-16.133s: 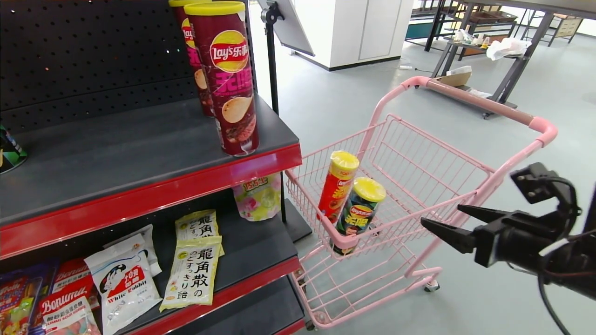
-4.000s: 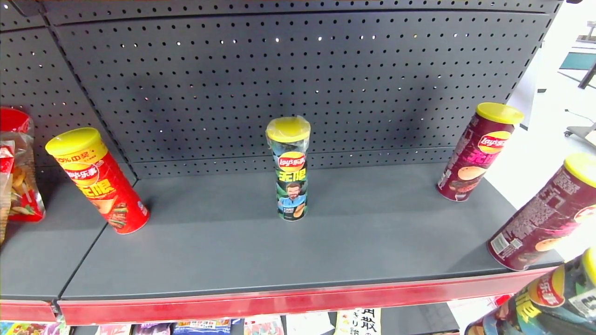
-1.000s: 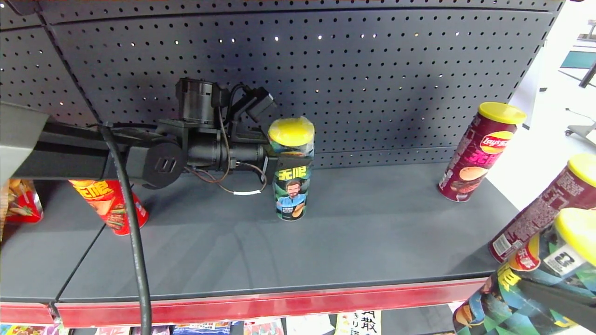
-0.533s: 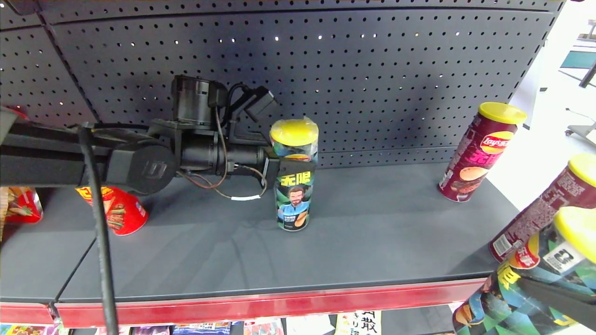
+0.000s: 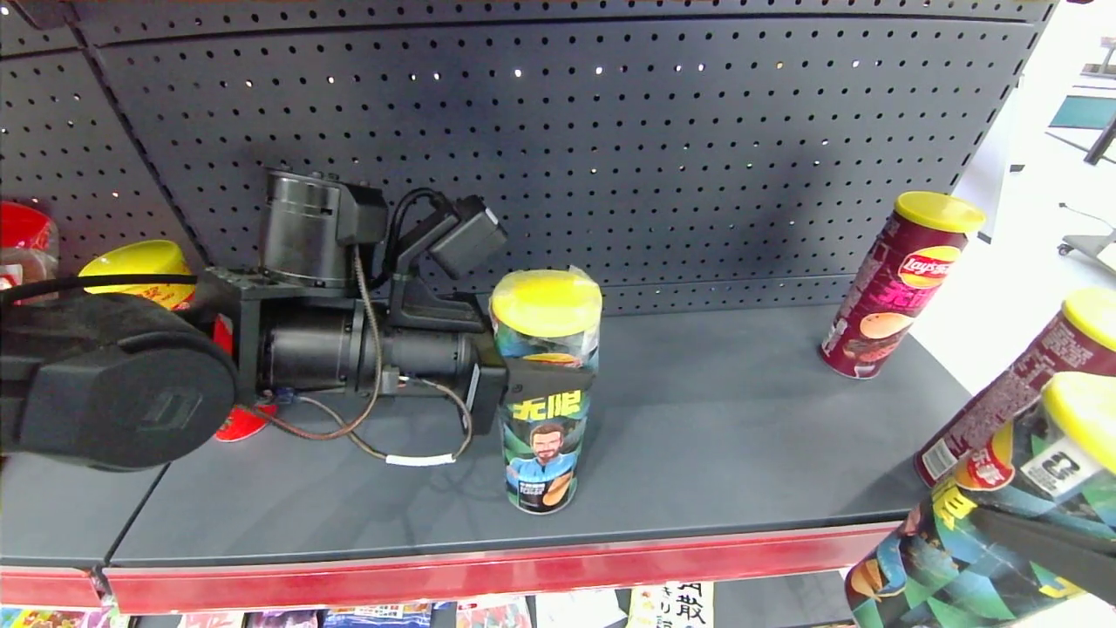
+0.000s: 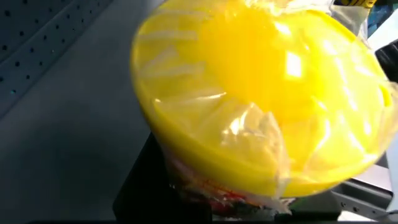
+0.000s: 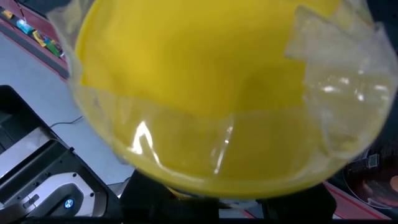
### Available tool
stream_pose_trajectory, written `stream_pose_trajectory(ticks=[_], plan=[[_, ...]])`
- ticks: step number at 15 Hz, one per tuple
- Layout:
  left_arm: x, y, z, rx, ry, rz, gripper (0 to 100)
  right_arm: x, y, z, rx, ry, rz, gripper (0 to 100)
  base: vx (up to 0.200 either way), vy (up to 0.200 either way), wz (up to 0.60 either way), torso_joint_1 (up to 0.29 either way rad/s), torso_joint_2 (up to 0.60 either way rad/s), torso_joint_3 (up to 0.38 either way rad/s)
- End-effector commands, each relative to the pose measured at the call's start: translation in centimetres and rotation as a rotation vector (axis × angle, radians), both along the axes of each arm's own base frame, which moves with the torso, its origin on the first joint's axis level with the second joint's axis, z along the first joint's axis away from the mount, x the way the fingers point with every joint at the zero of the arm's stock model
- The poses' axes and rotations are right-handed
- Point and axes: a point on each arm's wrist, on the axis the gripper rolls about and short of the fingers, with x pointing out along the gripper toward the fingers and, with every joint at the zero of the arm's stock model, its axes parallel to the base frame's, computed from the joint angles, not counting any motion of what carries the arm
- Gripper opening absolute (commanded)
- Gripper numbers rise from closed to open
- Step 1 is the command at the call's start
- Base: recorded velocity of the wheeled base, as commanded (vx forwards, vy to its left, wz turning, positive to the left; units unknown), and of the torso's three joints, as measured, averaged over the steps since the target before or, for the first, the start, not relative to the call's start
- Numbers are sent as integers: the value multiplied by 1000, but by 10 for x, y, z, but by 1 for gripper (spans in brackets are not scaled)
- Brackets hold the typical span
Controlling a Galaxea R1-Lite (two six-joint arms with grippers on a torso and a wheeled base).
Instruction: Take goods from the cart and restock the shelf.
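1. Landmark: the red front strip (image 5: 523,571) of the dark grey metal shelf (image 5: 697,453).
2. The left gripper (image 5: 545,377) pinches the upright green can (image 5: 540,445), a green-and-black printed cardboard tube with a yellow plastic lid. It grips from the side, just under the lid. The can's long axis is vertical. The can stands just behind the strip, near the middle of its length. Whether its base rests on the shelf or hangs just clear cannot be told.
3. The right gripper (image 5: 985,523) pinches the second green can (image 5: 924,576), a tube of the same print and lid. Its axis is tilted, with the lid higher than the base. It lies in front of the strip's right end, not yet over the shelf.
4. Two maroon cardboard cans with yellow lids stand on the shelf. The near maroon can (image 5: 1020,410) is just behind the strip's right end. The far maroon can (image 5: 889,288) is well back from the strip.
5. Judged relation: the second green can is outside the strip, and the right arm is the nearer one. The next move probably calls for moving the can over the strip and righting its axis. Free shelf behind the strip lies between the upright green can and the near maroon can.
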Motion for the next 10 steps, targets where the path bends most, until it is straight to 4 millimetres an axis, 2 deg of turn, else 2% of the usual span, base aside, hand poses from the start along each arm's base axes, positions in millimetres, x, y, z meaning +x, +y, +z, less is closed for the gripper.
stream_pose_trajectory(ticks=[1,5,10], plan=[[-11,1,-1,-9,-18,-4,0,1,0,0,0,0,1,0,0,0,0,0,0,0],[-16,-1,-13,-1,-9,-9,0,1,1,0,-2,3,1,0,0,0,0,0,0,0],[-16,-2,-15,-5,-1,-9,0,2,1,0,-3,6,1,0,0,0,0,0,0,0]])
